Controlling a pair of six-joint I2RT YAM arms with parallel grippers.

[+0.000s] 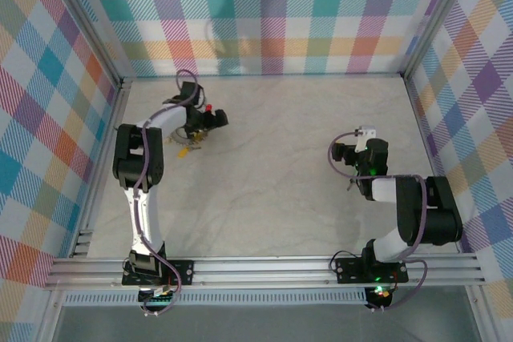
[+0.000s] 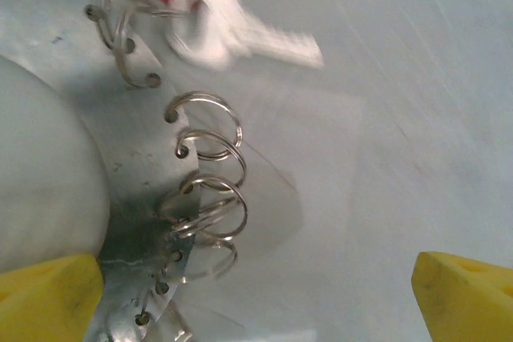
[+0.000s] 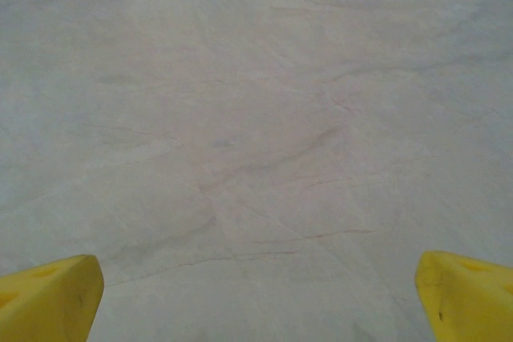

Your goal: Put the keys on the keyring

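Top cam: left claw (image 1: 210,122) sits right over the keyring (image 1: 191,138) at the far left of the tabletop (image 1: 280,198); the ring is too small here to read in detail. One red key tag (image 1: 207,108) lies just behind it. Right claw (image 1: 342,152) is well apart from the keyring, off to the right. Left wrist cam: claw (image 2: 256,302) fingers spread wide, gripping nothing. The keyring (image 2: 132,222) shows as a curved perforated silvery band with small split rings through its holes; keys (image 2: 240,34), one red-tagged and blurred, hang at its far end. Right wrist cam: claw (image 3: 256,298) fingers spread, nothing between them, bare tabletop below.
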